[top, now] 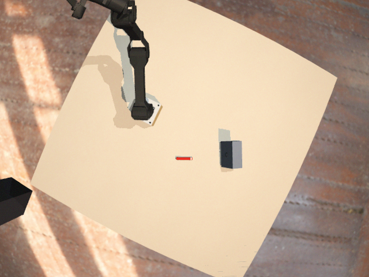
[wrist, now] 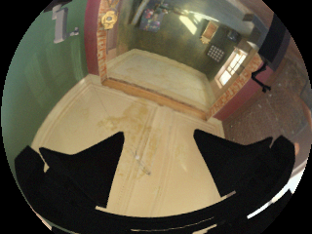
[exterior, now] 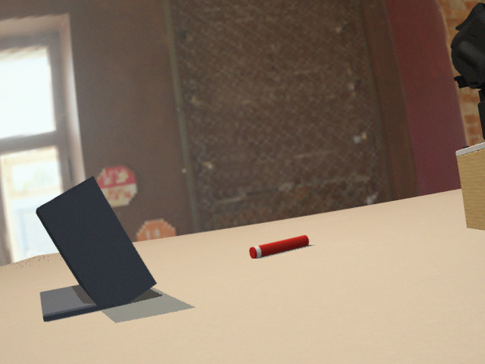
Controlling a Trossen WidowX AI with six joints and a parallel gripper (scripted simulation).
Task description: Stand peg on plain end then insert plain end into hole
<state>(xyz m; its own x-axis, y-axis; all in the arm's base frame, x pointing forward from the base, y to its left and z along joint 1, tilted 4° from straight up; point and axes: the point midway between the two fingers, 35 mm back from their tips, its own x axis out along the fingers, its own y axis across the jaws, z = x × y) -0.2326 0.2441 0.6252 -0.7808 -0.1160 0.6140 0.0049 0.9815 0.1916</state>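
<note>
A red peg (top: pixel 183 158) (exterior: pixel 279 246) with a white band at one end lies flat on the tan table (top: pixel 208 74) (exterior: pixel 313 313). In the top view the banded end points toward the sloped dark panel (top: pixel 230 154) (exterior: pixel 94 243). The panel stands a short way from the peg, and a small hole (top: pixel 226 154) shows in its face. The hole is hidden in the exterior view. My gripper (top: pixel 78 10) (wrist: pixel 160 135) is open and empty. It is raised far from the peg, beyond the table's far corner, and the wrist view shows only the room.
The arm's base (top: pixel 151 114) (exterior: pixel 471 188) sits on the table behind the peg. A black block (top: pixel 11 197) stands off the table at the left edge of the top view. The table ends on all sides over a wooden plank floor.
</note>
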